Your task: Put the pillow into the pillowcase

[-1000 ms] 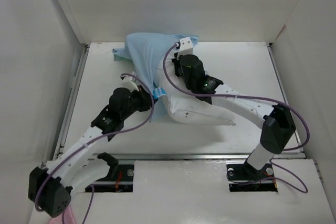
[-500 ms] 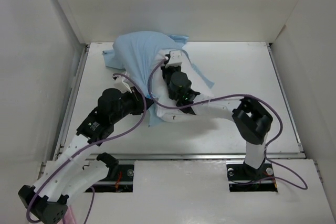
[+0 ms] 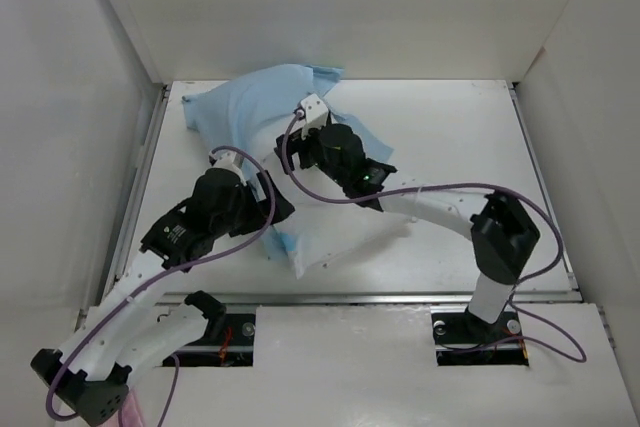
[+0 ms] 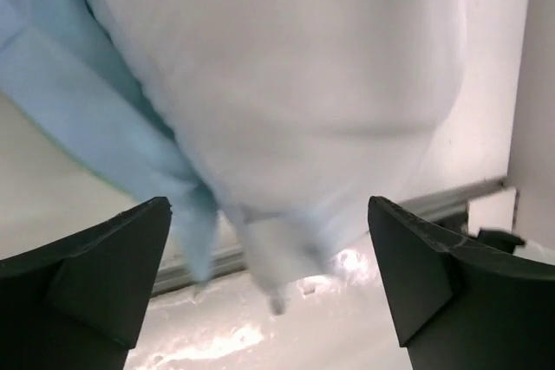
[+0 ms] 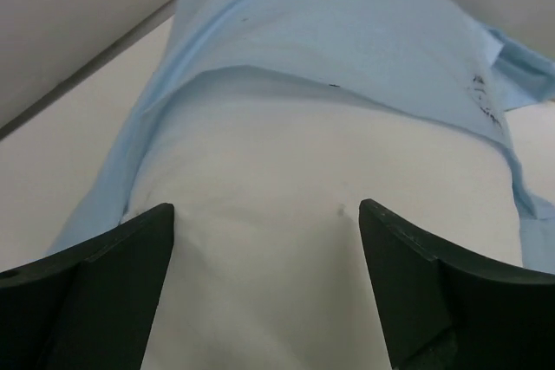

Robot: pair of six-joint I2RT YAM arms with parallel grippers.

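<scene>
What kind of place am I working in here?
Likely a robot test cell: bare white table, plain white walls boxing it in, left arm and right arm bolted at its near edge.

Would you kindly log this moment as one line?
pillow partly inside pillowcase | left pincer open | right pincer open

Left arm point(image 3: 205, 217) and right arm point(image 3: 440, 209) have white links, bulky black joints and looping purple cables point(image 3: 330, 199); left gripper point(image 4: 269, 205) and right gripper point(image 5: 266, 207) bear dark wedge-shaped fingers point(image 4: 95, 283).

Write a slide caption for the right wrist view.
White pillow with its far end inside the light blue pillowcase, framed by the right arm's open jaws.
</scene>
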